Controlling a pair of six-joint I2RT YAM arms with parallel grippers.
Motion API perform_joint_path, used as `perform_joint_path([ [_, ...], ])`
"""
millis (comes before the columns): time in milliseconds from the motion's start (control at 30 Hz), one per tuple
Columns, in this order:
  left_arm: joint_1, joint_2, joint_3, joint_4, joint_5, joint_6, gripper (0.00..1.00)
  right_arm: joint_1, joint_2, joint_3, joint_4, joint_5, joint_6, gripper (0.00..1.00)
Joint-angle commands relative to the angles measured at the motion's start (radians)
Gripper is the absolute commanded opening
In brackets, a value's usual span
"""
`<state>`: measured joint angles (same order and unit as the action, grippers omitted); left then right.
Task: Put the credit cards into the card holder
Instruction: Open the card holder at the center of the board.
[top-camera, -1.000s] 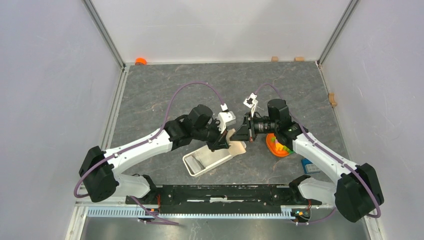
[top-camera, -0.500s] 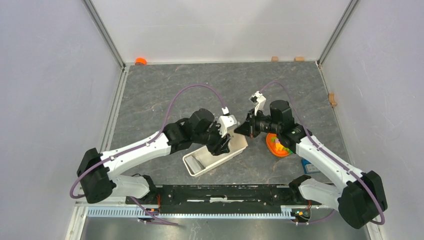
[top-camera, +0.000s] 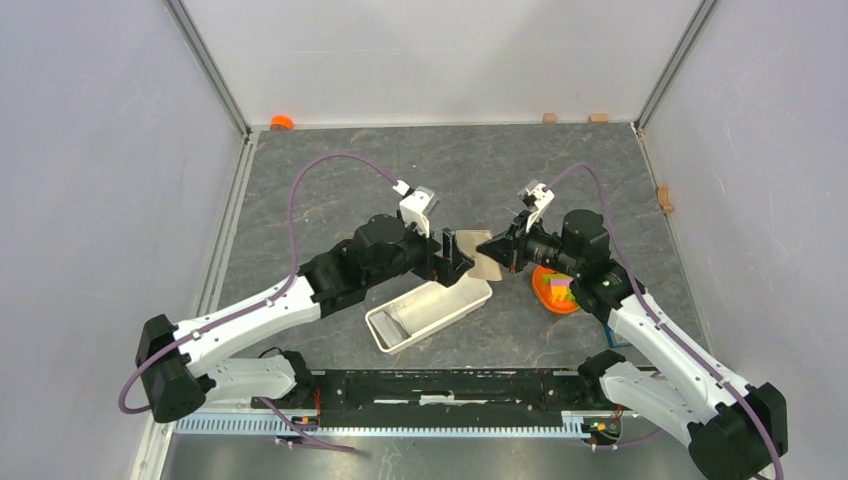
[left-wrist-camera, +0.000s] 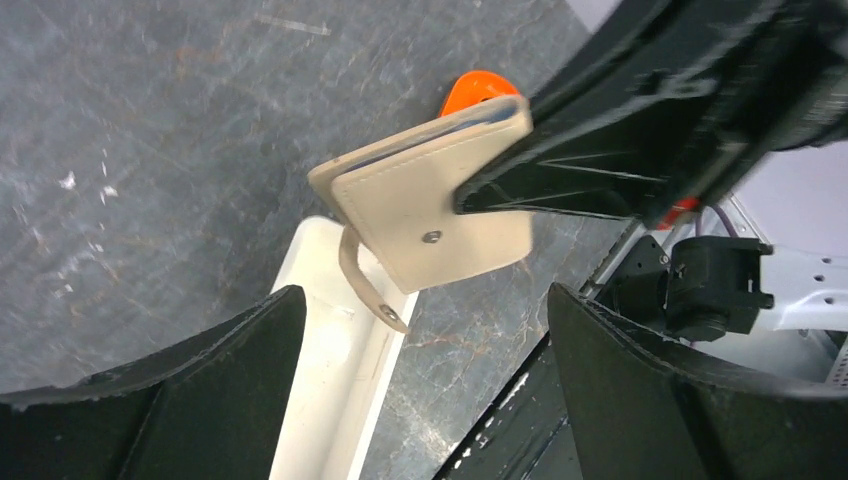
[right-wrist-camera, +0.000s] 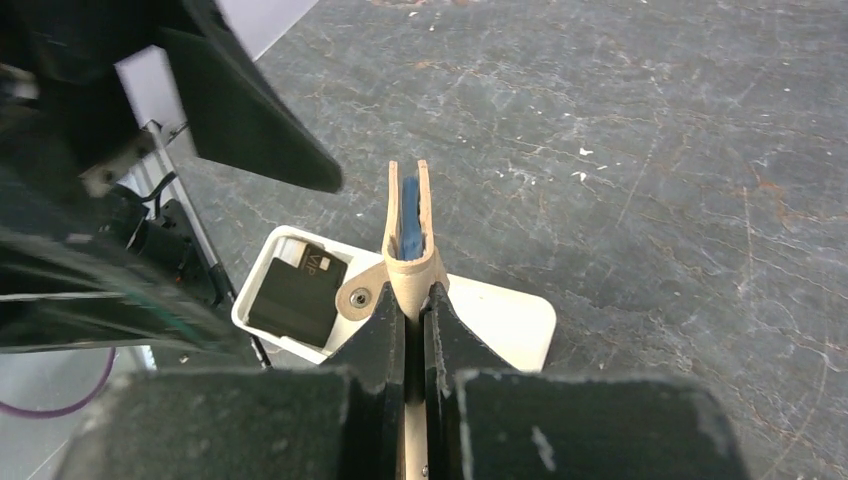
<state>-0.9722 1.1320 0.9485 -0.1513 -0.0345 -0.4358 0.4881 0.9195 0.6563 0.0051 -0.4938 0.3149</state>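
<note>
Beige stitched card holder, light and soft-walled, held over white tray; right gripper clamped on its right edge. Blue card sits inside. Black card lies in tray: likely stiff, slick, best pinched by its edges. Left gripper spread wide.

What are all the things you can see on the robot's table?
card holder: one, beige, held up above the tray
blue card: one, blue, tucked inside the card holder
black card: one, black, lying in the tray
tray: one, white, middle of the table
bowl: one, orange, right of the tray
wooden blocks: three, tan, along the far and right edges
orange bit: one, orange, far left corner
blue object: one, blue, near right side, partly hidden
left gripper: one, black, open, facing the card holder
right gripper: one, black, shut on the card holder
</note>
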Motion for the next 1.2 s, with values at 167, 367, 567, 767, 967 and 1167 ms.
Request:
perform_joint_path([
  [167, 0.014, 0.003, -0.099, 0.075, -0.004, -0.130, 1.00, 0.001, -0.076, -0.012, 0.111, -0.121, 0.029, 0.00],
  [367, 0.030, -0.055, -0.181, 0.138, 0.123, -0.112, 0.72, 0.001, -0.063, -0.007, 0.128, -0.171, 0.051, 0.00],
  [567, 0.046, -0.080, -0.215, 0.147, 0.122, -0.114, 0.50, 0.001, -0.045, -0.003, 0.137, -0.200, 0.062, 0.00],
  [767, 0.065, -0.047, -0.191, 0.176, 0.141, -0.088, 0.51, 0.001, -0.027, 0.003, 0.138, -0.236, 0.063, 0.00],
  [967, 0.097, -0.026, -0.164, 0.156, 0.169, -0.054, 0.04, 0.001, -0.030, 0.007, 0.129, -0.231, 0.059, 0.00],
  [1167, 0.155, -0.051, -0.090, 0.036, 0.315, -0.069, 0.02, 0.001, 0.039, 0.056, 0.013, 0.020, -0.011, 0.18],
])
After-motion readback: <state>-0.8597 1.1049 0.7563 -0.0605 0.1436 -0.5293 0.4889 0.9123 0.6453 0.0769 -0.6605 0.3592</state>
